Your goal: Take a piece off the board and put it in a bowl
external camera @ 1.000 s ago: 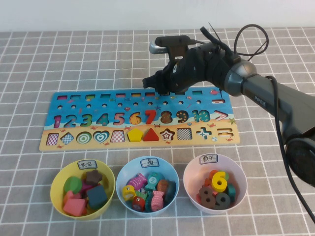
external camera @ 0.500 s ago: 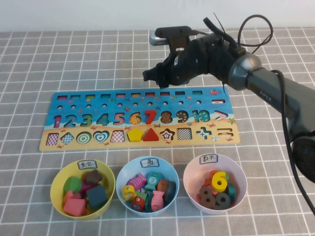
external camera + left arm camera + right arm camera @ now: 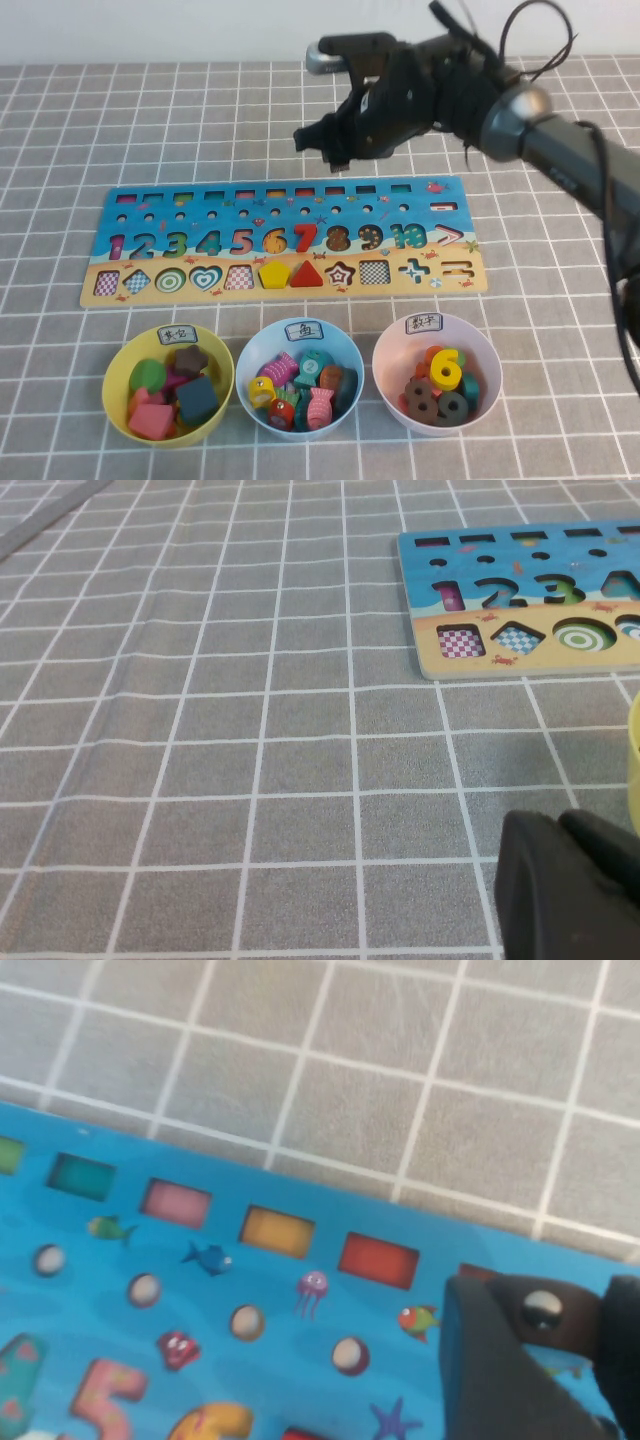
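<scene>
Piece (image 3: 545, 1310), dark brown, sits pinched in the right gripper (image 3: 335, 150) above the board's (image 3: 440, 283) far edge, while the left gripper (image 3: 570, 890) waits beside the board, fingers' state unreadable.

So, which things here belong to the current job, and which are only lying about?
Job: long blue-and-sandy wooden puzzle board; tiny dark brown wooden block, held by the right gripper above that board's far edge; light blue round plastic bowl.
Lying about: yellow plastic bowl; pale pink plastic bowl; left gripper, low over the grey cloth off the board's left end.
</scene>
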Controlling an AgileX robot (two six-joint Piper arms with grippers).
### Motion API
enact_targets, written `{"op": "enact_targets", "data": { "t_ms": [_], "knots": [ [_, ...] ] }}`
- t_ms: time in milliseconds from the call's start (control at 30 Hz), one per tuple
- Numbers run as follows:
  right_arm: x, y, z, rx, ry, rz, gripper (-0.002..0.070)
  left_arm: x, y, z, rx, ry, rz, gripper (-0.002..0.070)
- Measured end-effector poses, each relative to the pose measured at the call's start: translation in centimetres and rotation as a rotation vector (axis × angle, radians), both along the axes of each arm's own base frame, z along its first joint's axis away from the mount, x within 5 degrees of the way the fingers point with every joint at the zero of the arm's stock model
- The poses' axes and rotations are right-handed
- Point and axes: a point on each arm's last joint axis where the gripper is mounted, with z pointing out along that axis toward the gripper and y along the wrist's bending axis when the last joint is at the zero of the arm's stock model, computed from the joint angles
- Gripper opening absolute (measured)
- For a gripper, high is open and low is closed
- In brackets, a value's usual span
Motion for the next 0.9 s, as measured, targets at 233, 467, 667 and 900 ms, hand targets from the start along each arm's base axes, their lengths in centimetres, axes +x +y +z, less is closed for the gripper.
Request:
{"op": "enact_targets", "data": {
  "t_ms": [233,467,667,900],
  "knots": [
    [-2.4,-1.0,3.0,0.000,-0.004,0.009,0.0204,0.0,0.0,0.0,0.000,0.000,0.000,-0.0005],
    [-6.9,-3.0,4.9,0.002,-0.008,0.023,0.0202,0.0,0.0,0.0,0.000,0.000,0.000,-0.0005],
    [-11.4,-5.7,6.0,0.028,-0.024,0.009,0.0202,0.0,0.0,0.0,0.000,0.000,0.000,-0.0005],
    [-16.5,-8.8,6.6,0.060,0.013,-0.014,0.0201,0.0,0.0,0.0,0.000,0.000,0.000,-0.0005]
  ]
}}
